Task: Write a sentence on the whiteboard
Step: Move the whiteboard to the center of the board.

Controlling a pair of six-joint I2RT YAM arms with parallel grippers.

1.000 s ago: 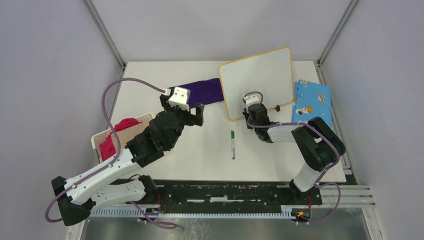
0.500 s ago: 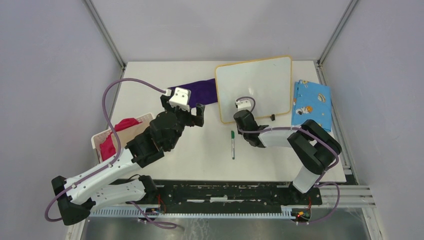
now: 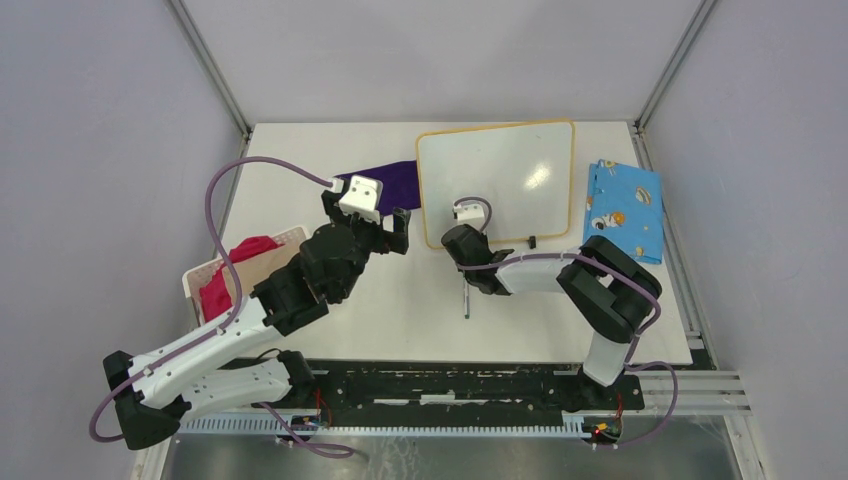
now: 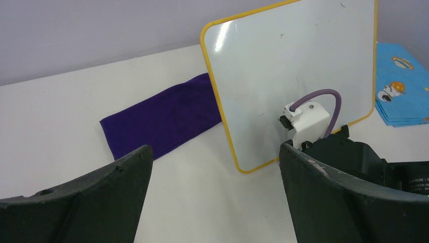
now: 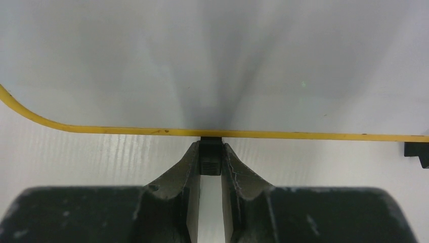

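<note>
The whiteboard (image 3: 500,175) (image 4: 283,66) (image 5: 212,66), white with a thin orange frame, lies at the back middle of the table. Its face is blank; no sentence shows on it. My right gripper (image 3: 462,236) (image 5: 211,154) is at the board's near edge, shut on one small black foot (image 5: 211,161). The other foot (image 3: 533,241) (image 5: 417,152) sticks out to the right. A green marker (image 3: 466,303) lies on the table, its top under my right arm. My left gripper (image 3: 392,228) (image 4: 215,152) hovers open to the left of the board, with nothing in it.
A purple cloth (image 3: 390,180) (image 4: 162,119) lies left of the board, its right end under the board's edge. A blue patterned cloth (image 3: 622,205) (image 4: 402,86) lies at the right. A white basket (image 3: 292,236) holding red cloth stands at the left edge.
My right gripper has dragged the whiteboard to the left and turned it squarer to the table; it now overlaps the purple cloth. My right arm now covers the marker's top. The left arm has stayed put.
</note>
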